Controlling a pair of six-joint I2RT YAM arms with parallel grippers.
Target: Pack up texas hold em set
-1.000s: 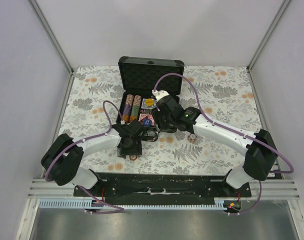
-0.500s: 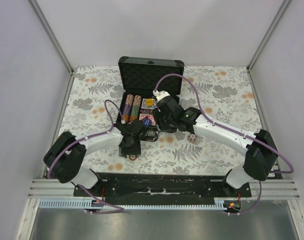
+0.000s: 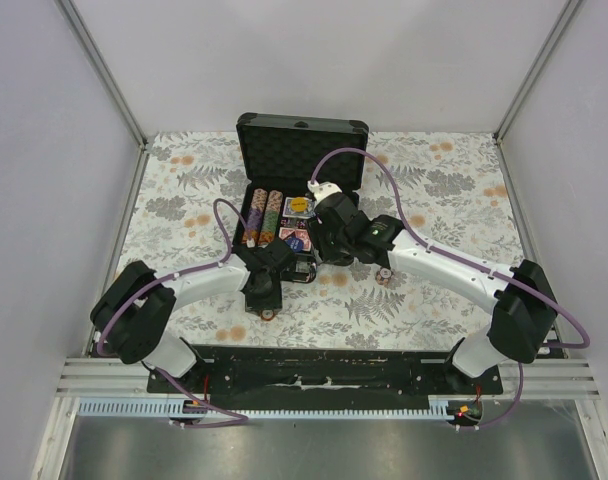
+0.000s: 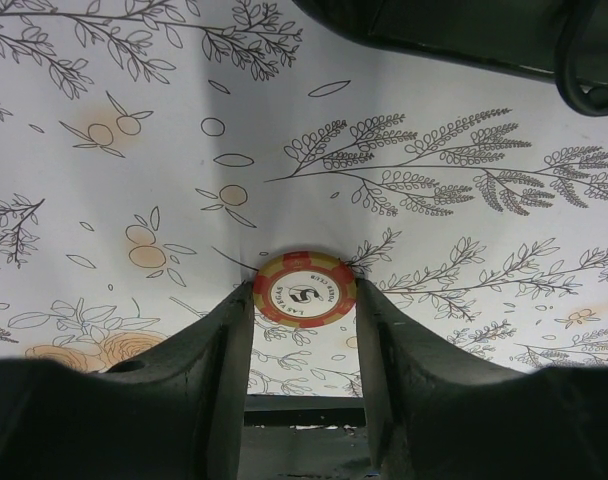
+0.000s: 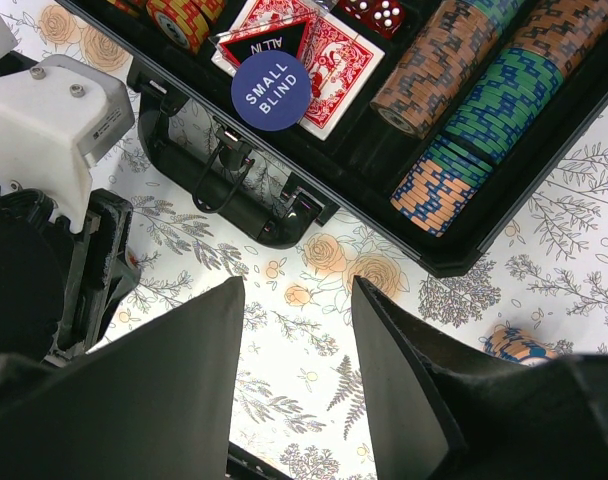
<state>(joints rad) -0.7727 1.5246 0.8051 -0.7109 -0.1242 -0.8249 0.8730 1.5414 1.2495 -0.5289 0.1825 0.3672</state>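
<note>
The black case [image 3: 302, 140] stands open at the back, its foam lid up. Its tray holds rows of striped poker chips [image 3: 266, 215], also in the right wrist view [image 5: 474, 90], a red card deck [image 5: 329, 55], a blue round SMALL BLIND button [image 5: 271, 90] and a black triangular button [image 5: 264, 42]. My left gripper [image 4: 304, 300] is down at the table in front of the case. Its fingertips [image 4: 242, 305] touch both edges of a red and yellow chip [image 4: 304, 290] lying flat on the cloth. My right gripper [image 5: 294, 285] is open and empty above the table, just in front of the case's handle [image 5: 234, 190].
A small pile of loose chips [image 3: 384, 273] lies on the floral cloth right of the case, at the lower right edge of the right wrist view [image 5: 519, 345]. My left arm's white wrist [image 5: 44, 130] is close beside my right gripper. Red dice [image 5: 379, 12] lie in the tray.
My left arm has edged slightly forward over the red and yellow chip, which has stayed in place. My right gripper has shifted slightly toward the case.
</note>
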